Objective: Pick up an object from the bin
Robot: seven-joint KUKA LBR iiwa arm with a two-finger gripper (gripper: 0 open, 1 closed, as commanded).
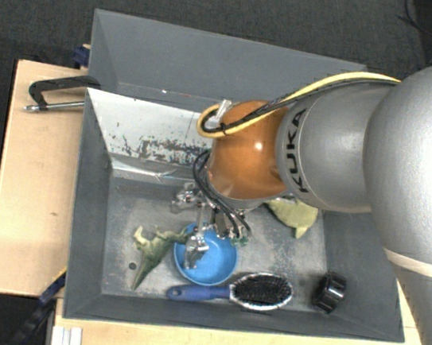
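My gripper [199,243] hangs under the arm's wrist near the bin's front middle. Its tip is down over the left part of a round blue bowl [209,263]. A green toy dinosaur [153,250] lies just left of the bowl, its head touching the bowl's rim. A blue-handled hairbrush with black bristles [250,291] lies along the front wall, right below the bowl.
A black round cap [328,292] sits in the front right corner. A pale yellow crumpled piece [293,214] lies at the right, partly under the arm. The arm and its orange cover hide the bin's middle and right rear.
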